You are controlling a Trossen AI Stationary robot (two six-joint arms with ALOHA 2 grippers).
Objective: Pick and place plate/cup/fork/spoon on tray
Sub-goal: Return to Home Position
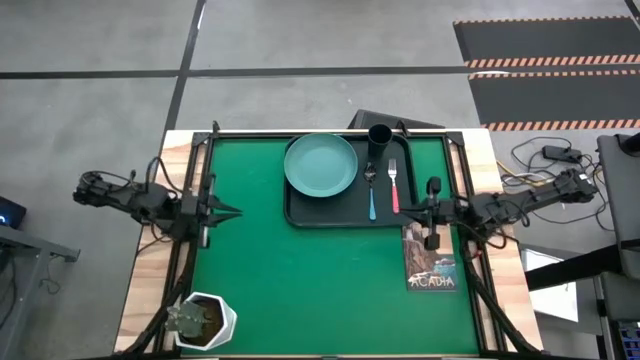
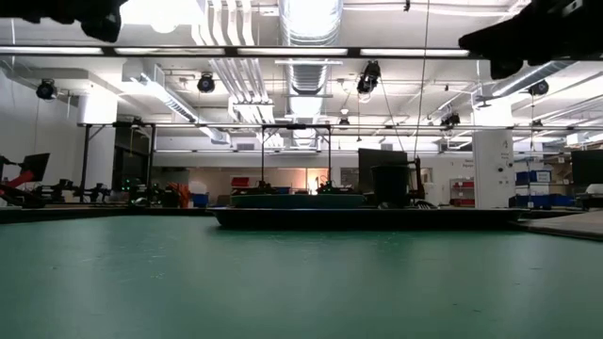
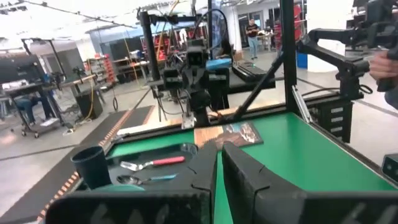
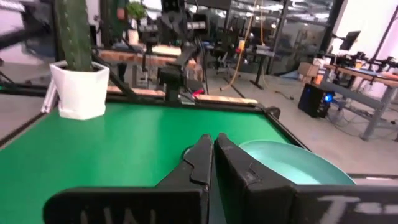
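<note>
The tray (image 1: pixel 300 215) lay at the far middle of the green table (image 1: pixel 300 290), its long axis running left to right, and all four pieces already sat on it. The plate (image 1: pixel 321 164) filled its left part. The cup (image 1: pixel 379 137) stood upright at the far edge, just right of the plate. The spoon (image 1: pixel 371 190) and fork (image 1: pixel 394 186) lay side by side on the right part, near each other but apart, their long axes running far to near, bowl and tines pointing far, the blue and pink handles pointing toward the near edge.

So I judged the placing done (nothing of the task lay loose on the table), and the step in hand was simply parking. The next move, as I read it, called for no grasp.

My right gripper (image 1: pixel 432 213) hung over the tray's near right corner, above the picture book (image 1: pixel 431 259), fingers pressed together and empty. My left gripper (image 1: pixel 232 211) waited at the table's left side, well apart from the tray, also closed on nothing. A white pot (image 1: pixel 203 320) stood at the near left corner.
</note>
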